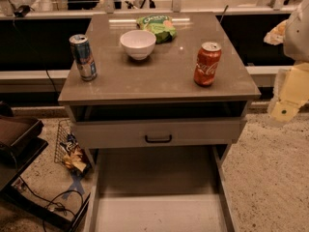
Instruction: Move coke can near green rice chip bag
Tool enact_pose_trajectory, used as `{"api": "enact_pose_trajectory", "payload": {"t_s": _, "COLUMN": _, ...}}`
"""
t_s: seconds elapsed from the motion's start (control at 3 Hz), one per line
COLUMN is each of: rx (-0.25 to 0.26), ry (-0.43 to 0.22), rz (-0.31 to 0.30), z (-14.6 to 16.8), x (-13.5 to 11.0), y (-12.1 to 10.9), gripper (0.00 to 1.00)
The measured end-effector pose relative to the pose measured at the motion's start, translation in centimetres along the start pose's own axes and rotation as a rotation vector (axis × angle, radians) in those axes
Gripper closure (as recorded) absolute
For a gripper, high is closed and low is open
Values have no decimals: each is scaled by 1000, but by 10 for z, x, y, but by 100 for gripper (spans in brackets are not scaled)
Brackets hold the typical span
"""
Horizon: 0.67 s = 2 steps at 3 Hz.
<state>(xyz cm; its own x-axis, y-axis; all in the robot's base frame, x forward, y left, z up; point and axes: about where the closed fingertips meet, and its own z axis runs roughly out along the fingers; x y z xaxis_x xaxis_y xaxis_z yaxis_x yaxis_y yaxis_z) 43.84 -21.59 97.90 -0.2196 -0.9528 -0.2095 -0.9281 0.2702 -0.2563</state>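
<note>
The red coke can (207, 64) stands upright near the right front of the grey table top (159, 83). The green rice chip bag (157, 27) lies at the back middle of the table, just behind the white bowl (138, 43). My gripper (286, 108) hangs off the table's right side, above the level of the table top and well to the right of the can. It holds nothing that I can see.
A taller blue-and-silver can (83, 57) stands at the table's left front. Below the top is a drawer with a dark handle (158, 139). A wire basket with snack packets (70, 151) sits on the floor at left, beside cables and a dark case.
</note>
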Motion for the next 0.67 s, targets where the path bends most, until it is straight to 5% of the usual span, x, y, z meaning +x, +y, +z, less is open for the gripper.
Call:
{"api": "enact_pose_trajectory", "payload": {"t_s": 0.33, "rx": 4, "ry": -8, "rz": 4, "z": 0, "x": -1, "y": -2, "gripper": 0}}
{"api": "enact_pose_trajectory", "payload": {"t_s": 0.67, "rx": 58, "ry": -112, "rz": 63, "z": 1, "x": -10, "y": -24, "gripper": 0}}
